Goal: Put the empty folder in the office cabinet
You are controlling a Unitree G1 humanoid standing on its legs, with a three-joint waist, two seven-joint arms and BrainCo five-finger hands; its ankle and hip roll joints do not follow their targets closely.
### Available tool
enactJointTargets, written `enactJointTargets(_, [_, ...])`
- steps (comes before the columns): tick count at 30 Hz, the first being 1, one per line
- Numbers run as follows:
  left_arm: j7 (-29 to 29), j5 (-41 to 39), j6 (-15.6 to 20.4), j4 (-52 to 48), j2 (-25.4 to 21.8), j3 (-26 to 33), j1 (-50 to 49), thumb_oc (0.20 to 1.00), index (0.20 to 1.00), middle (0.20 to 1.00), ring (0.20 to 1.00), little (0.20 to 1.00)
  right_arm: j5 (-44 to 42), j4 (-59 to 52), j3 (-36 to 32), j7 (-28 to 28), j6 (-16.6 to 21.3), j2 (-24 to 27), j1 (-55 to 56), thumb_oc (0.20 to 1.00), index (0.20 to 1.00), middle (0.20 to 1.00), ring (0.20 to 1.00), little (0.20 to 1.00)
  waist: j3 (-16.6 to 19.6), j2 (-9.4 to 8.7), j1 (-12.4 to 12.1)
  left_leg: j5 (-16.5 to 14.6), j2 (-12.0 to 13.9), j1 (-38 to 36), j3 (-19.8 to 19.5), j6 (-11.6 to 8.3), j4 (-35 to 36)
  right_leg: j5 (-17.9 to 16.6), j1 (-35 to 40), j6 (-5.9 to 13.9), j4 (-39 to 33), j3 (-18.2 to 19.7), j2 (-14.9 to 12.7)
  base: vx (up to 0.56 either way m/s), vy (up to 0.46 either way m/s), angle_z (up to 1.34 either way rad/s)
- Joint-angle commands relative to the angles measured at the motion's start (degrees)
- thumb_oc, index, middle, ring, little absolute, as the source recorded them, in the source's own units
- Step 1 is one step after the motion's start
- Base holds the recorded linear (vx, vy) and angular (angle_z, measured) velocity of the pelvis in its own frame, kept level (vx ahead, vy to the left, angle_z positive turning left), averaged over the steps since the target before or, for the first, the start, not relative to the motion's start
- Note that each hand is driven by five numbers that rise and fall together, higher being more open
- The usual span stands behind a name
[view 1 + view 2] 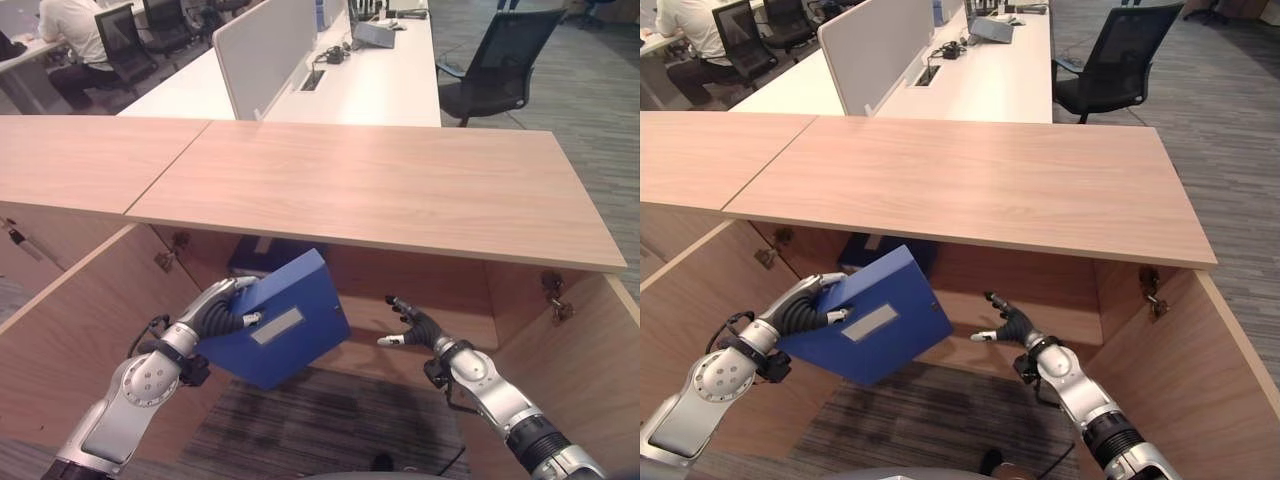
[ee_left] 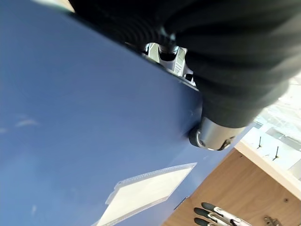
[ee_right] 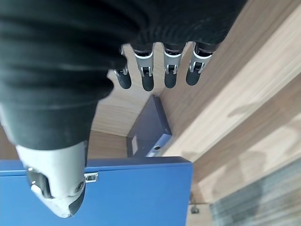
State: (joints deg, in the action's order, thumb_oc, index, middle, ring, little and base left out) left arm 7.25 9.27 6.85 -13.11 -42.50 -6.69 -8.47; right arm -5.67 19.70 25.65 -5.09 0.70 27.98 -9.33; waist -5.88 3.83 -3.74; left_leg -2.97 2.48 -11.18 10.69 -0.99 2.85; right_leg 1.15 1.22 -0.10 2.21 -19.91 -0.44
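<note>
Left eye view, blue folder (image 1: 283, 322) gripped in left robot hand (image 1: 222, 312)

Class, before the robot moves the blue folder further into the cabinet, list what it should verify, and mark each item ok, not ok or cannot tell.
1. Left hand grips the folder: ok.
2. Right hand open and off the folder: ok.
3. Cabinet doors open: ok.
4. Folder inside the cabinet: not ok, it is tilted at the opening.
5. Room beside the other folder already inside: cannot tell.
6. Folder empty: cannot tell.
</note>
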Motion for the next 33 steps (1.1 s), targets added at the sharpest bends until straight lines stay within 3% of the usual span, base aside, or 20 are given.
enactJointTargets(1, [-1.7,-4.0,3.2,-4.6,-3.1,0.3,4.1,0.200,0.200,0.200,0.200,0.200,-2.3,-5.0,3.1,0.1,3.2,-3.5,-4.1,1.000,1.000,1.000,1.000,1.000,2.5,-4.75,-0.1,0.2,-1.5,1.2,-1.6,-1.03,2.2,-0.5,8.2,6.22,-7.2,0.3,-3.5,0.00,0.000,0.00])
enactJointTargets(33, [0.7,-12.5,4.9,-8.7,-5.5,-7.8,13.0,0.200,0.200,0.200,0.200,0.200,-2.2,-4.9,10.1,-0.7,4.2,-5.9,-14.4,1.000,1.000,1.000,1.000,1.000,2.8,-5.01,-0.6,0.4,-1.4,1.3,-2.1,-1.22,2.2,-0.5,8.2,6.12,-7.2,0.4,-3.4,0.00,0.000,0.00])
